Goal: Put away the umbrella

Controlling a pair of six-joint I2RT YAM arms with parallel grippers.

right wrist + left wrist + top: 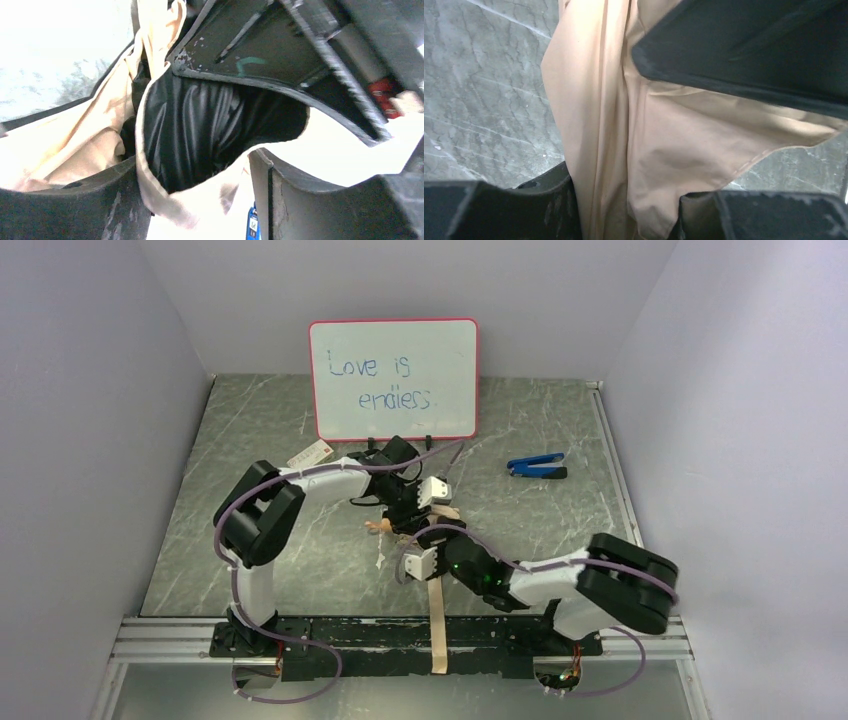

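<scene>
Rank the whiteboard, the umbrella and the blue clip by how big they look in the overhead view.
1. whiteboard: clearly the largest.
2. umbrella, 3. blue clip. A long tan strip of the folded umbrella shows, so it looks bigger than the clip.

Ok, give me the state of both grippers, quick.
Left gripper: shut on the umbrella.
Right gripper: umbrella fabric lies between its fingers, but they are opening, not gripping.
</scene>
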